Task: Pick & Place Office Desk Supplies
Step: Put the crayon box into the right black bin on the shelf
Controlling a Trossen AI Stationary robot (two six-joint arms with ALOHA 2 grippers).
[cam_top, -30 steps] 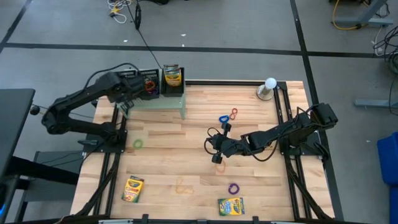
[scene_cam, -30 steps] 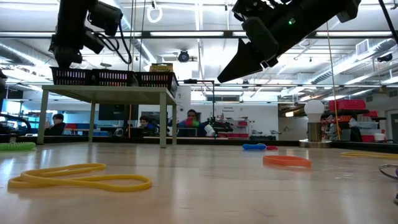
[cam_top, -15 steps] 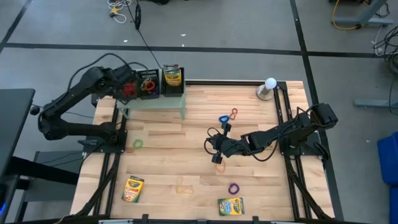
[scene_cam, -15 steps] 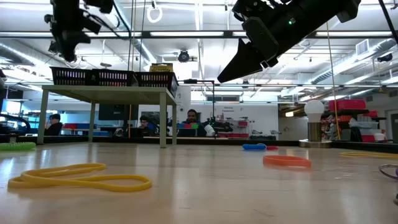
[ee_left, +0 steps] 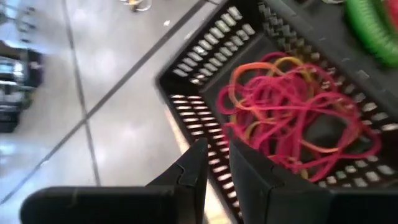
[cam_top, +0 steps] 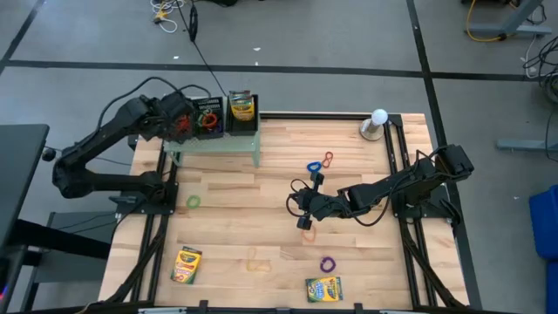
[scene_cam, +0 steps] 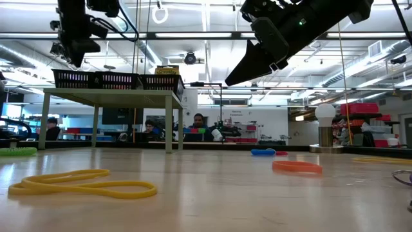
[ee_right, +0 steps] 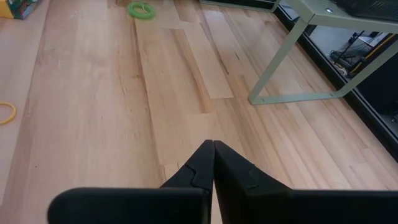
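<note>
My left gripper (cam_top: 179, 122) hangs over the leftmost black mesh tray (ee_left: 205, 74) on the pale green stand (cam_top: 218, 145). Its fingers are slightly apart (ee_left: 216, 155) and hold nothing. A heap of red and orange rubber bands (ee_left: 292, 118) lies in that tray. My right gripper (cam_top: 305, 209) is shut (ee_right: 213, 149) and hovers above mid-table, lifted clear (scene_cam: 235, 78), just beyond an orange band (cam_top: 307, 234). Loose bands lie flat on the wood: green (cam_top: 193, 201), blue (cam_top: 313, 166), red (cam_top: 328, 159), purple (cam_top: 327, 262), tan (cam_top: 255, 260). Two crayon boxes (cam_top: 187, 265) (cam_top: 323, 289) lie near the near edge.
A third crayon box (cam_top: 241, 106) stands in the stand's rightmost tray. A green band (ee_left: 373, 25) lies in the middle tray. The white globe (cam_top: 377, 122) sits at the far right corner. Dark rails run along both table sides. People sit in the room beyond.
My left gripper has risen slightly, staying above the leftmost tray. My right arm and the loose items on the table have kept still.
</note>
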